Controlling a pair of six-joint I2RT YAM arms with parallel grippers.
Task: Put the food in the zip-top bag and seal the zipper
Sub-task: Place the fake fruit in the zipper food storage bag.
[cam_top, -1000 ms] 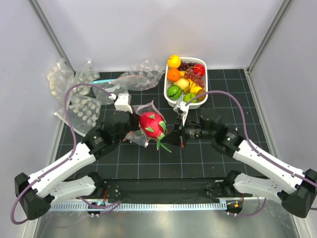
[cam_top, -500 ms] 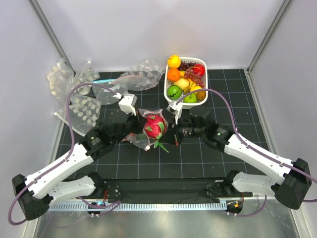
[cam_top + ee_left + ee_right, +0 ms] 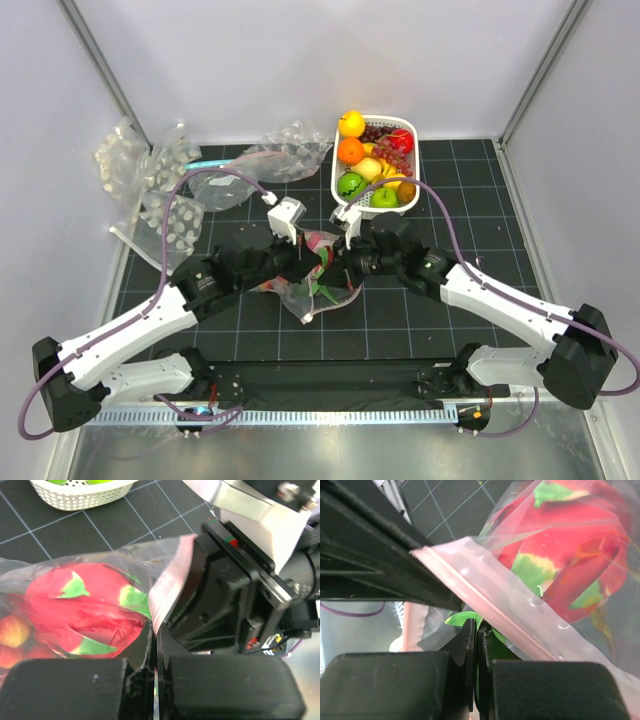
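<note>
Left gripper (image 3: 155,666) is seen pressed together on the clear film of the zip-top bag (image 3: 312,292), with a thin fold caught between the pads at bottom centre of the left wrist view. Right gripper (image 3: 477,647) is likewise closed, pinched on the dragon fruit's green leaf just below the zipper (image 3: 485,602), which is laid diagonally across the right wrist view. Both grippers are met nose to nose at centre of the top view. The mouth is judged to be held by the left gripper only, so the leaf can be tucked in by the right.

Dragon fruit (image 3: 85,605) is seen inside the bag, with strawberries (image 3: 11,630) beside it at the left edge. A green leaf piece (image 3: 462,617) is seen by the mouth, not yet tucked in. Loading is judged not yet done, and sealing cannot be confirmed.

The bag's lower part appears rested on the black grid mat (image 3: 400,330). The fruit basket (image 3: 336,190), above centre, is kept apart, and spare bags (image 3: 150,165) are left at upper left
</note>
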